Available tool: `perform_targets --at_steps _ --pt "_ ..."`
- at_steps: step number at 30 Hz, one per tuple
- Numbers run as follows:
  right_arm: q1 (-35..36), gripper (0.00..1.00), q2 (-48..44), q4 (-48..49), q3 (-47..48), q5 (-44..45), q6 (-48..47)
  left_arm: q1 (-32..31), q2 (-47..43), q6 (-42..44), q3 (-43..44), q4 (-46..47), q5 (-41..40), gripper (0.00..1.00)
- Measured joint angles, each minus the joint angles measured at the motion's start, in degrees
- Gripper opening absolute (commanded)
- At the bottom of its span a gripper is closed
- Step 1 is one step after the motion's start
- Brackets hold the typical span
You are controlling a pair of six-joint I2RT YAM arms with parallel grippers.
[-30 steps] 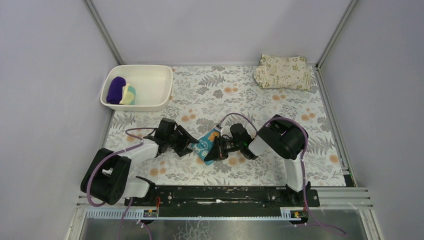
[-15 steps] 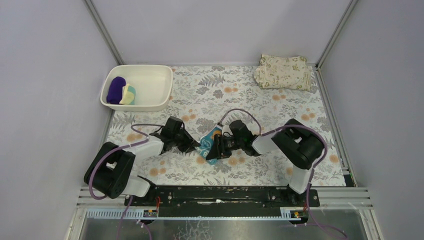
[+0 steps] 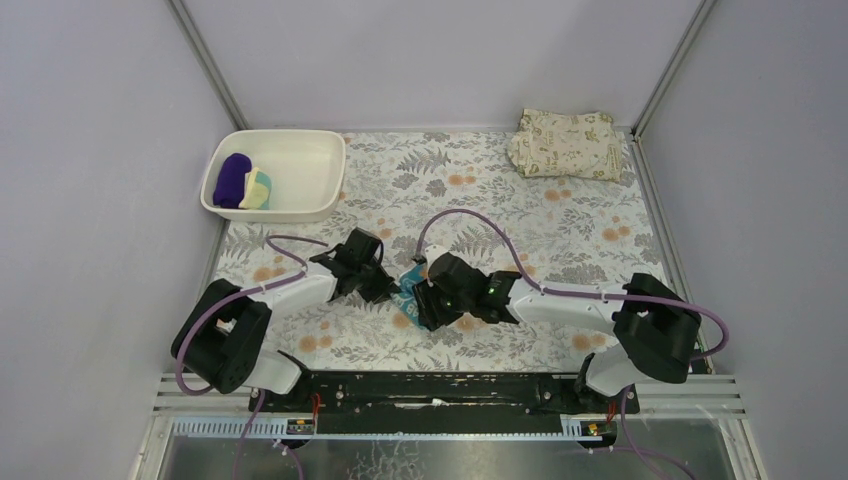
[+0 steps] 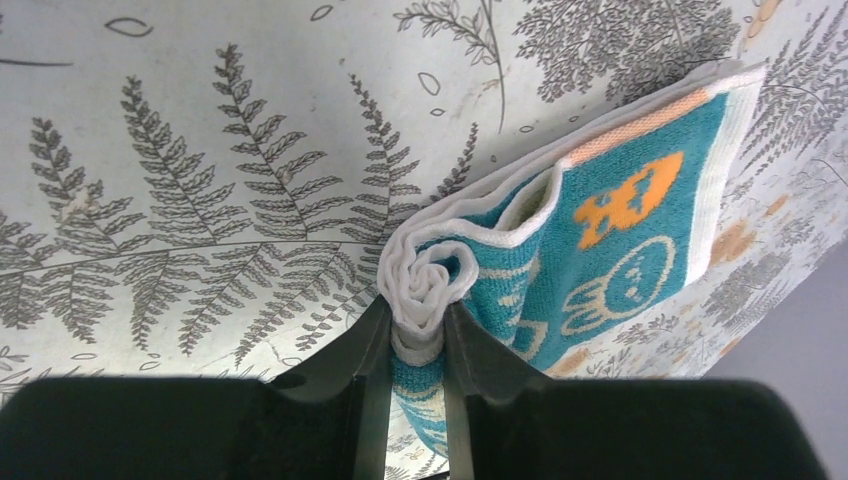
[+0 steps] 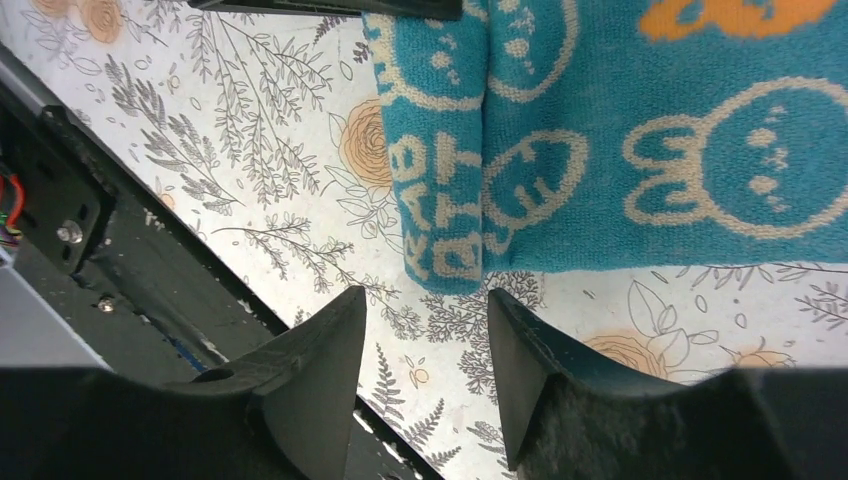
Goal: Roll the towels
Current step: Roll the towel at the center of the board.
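Floral mat point(image 3: 560, 210), teal towel point(image 4: 620, 230) inside left gripper point(image 4: 417, 318)

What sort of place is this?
Probably a lab robot cell: plain grey walls on metal framing enclose a table covered in leaf print, with the left arm and right arm bolted to a black rail at its near edge.

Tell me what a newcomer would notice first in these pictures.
The teal towel mid-table draws the eye: the left claw is shut on its rolled part, while the right claw stands open just short of the roll's other end. Next, the white basin at the far left holds a purple towel and a pale yellow towel. A beige leaf-printed cloth lies folded in the far right corner.
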Motion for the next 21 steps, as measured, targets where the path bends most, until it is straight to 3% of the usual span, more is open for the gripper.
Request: perform_targets --at_steps 12,21 --pt "9.3 0.55 2.4 -6.5 7.2 13.5 -5.5 -0.7 0.1 -1.5 0.2 -2.4 -1.7 0.19" --pt "10.6 0.54 5.3 -4.4 7.7 16.2 -8.6 -0.7 0.1 -2.3 0.3 -2.8 -1.8 0.20"
